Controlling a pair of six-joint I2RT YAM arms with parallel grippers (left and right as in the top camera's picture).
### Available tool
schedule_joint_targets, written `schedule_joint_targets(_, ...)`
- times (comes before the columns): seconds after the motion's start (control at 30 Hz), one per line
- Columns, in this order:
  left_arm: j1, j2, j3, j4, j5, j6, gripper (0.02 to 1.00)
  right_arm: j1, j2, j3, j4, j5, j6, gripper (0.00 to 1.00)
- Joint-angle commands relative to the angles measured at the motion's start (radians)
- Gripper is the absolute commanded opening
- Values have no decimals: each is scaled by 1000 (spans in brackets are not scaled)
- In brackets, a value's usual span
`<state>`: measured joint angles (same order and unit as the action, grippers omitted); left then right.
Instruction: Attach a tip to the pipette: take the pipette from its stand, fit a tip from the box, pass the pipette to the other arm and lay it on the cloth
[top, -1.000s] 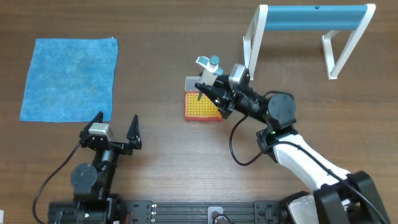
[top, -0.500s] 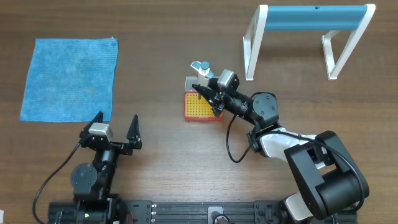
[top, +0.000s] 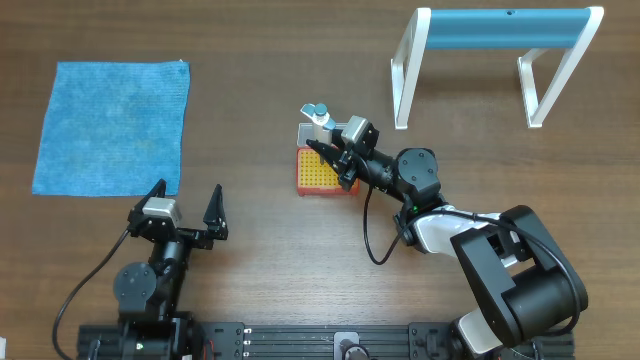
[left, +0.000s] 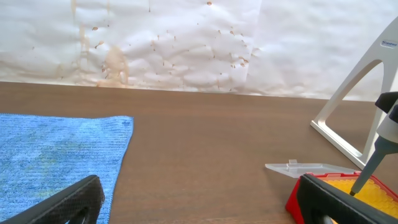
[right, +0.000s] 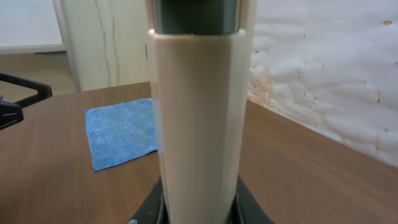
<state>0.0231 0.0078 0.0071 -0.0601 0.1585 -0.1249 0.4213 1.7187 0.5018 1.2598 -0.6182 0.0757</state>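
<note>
Since one second ago: right gripper (top: 336, 155) has shifted toward 9 o'clock in top view, wrist folded lower, carrying white pipette with blue-grey cap (top: 319, 118).
Fingers clamped on pipette body (right: 199, 124).
Pipette long axis near upright, cap leaning toward 11 o'clock.
Lower end at red plastic tip box with yellow rack (top: 322, 176); touching or just above, cannot tell.
Left gripper (top: 189, 192) spread, empty, well apart at box's 8 o'clock.
Blue woven cloth (top: 112, 127) at its 11 o'clock.

On the brown wooden desk (top: 270, 260), the square blue cloth (top: 112, 127) lies far left, the red tip box (top: 318, 175) mid-desk, the white-framed stand (top: 500, 50) behind it to the right, and the white pipette (top: 319, 116) stands upright over the box in the right arm's fingers (top: 338, 165).
</note>
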Motion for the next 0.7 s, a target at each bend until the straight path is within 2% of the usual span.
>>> schedule_joint_targets(0.03, 3, -4, -2, -5, 11, 13, 998, 11, 20, 0, 10, 42, -11, 75)
schedule_joint_targets(0.7, 3, -4, -2, -5, 11, 13, 998, 27, 67, 0, 8, 55, -11, 77)
